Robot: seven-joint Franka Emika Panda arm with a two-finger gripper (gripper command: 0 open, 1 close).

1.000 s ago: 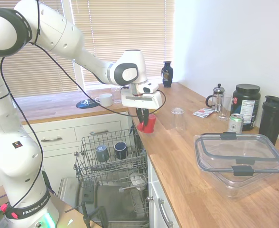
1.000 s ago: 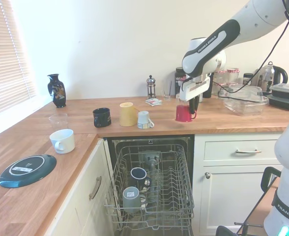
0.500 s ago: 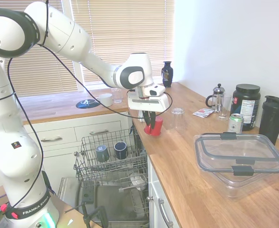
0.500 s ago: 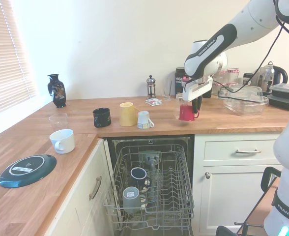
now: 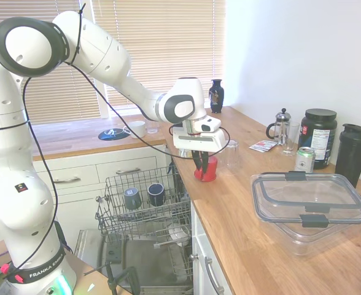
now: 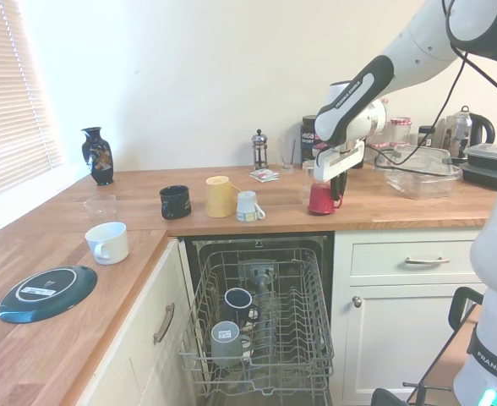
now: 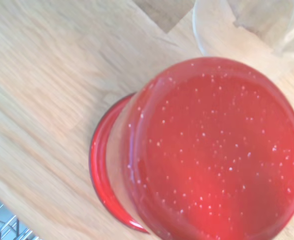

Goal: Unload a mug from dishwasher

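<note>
Item: red mug (image 5: 207, 169), upside down, base upward. Location: on the wooden table (image 5: 248, 221), beside the front edge above the open dishwasher (image 6: 261, 326). It appears to rest on the wood, though contact under the rim is not plain in either wide view.

Tool (image 5: 200, 165): dark fingers come down over the mug and are clamped on its handle.

Step in hand, as judged: the mug is out of the rack and at its set-down spot on the table, so this is the placing step. Next move calls for spreading the fingers to free the mug, then lifting straight up so the handle is not caught and the mug tipped. The clear glass (image 5: 230, 152) stands just behind the mug, so little sideways drift can be allowed.

Remaining in the dishwasher's wire rack: two dark blue mugs (image 6: 238, 302), well below the red mug.

On the table, away from the red mug: yellow mug (image 6: 219, 196), dark mug (image 6: 175, 202) and small white mug (image 6: 248, 206), all beyond the dishwasher's far side; clear lidded container (image 5: 309, 206), toward the near end in the first exterior view.

View notes:
- First exterior view: shows the tool's grip on the mug and the glass behind it.
- Second exterior view: shows the mug (image 6: 321, 199) against the table's front edge, and the row of other mugs.
- Wrist view: shows only the mug's speckled red base (image 7: 212, 155), its rim below, the glass's edge (image 7: 237, 40) and a rack corner; fingers not visible.
</note>
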